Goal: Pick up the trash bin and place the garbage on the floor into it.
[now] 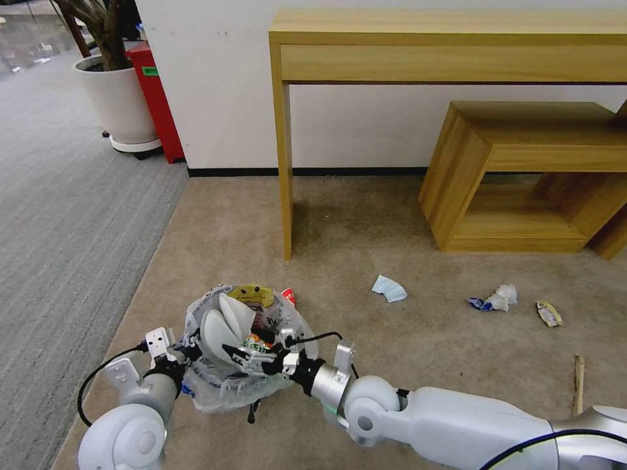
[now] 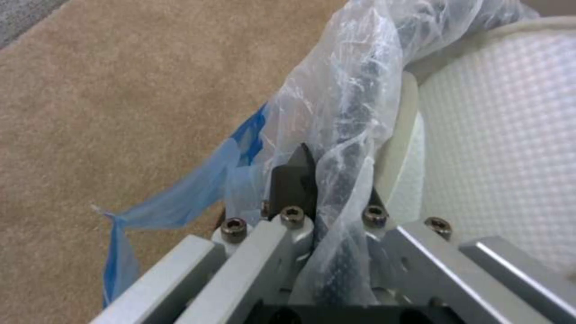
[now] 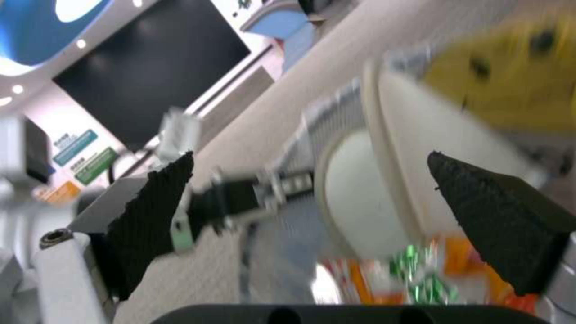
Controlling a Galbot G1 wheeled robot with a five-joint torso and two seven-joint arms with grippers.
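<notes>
Lower left of the head view, the left gripper [image 2: 327, 189] pinches the trash bin [image 1: 238, 346]'s crinkly plastic rim. The right gripper [image 1: 243, 356] hangs spread above white quilted slippers [image 1: 225, 323] inside.

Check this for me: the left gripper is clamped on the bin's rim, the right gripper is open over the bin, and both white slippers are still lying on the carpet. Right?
Not quite. The slippers are already inside the trash bin, not on the carpet; the head view shows this. The left gripper is clamped on the bagged rim, and the right gripper is open over the bin.
</notes>
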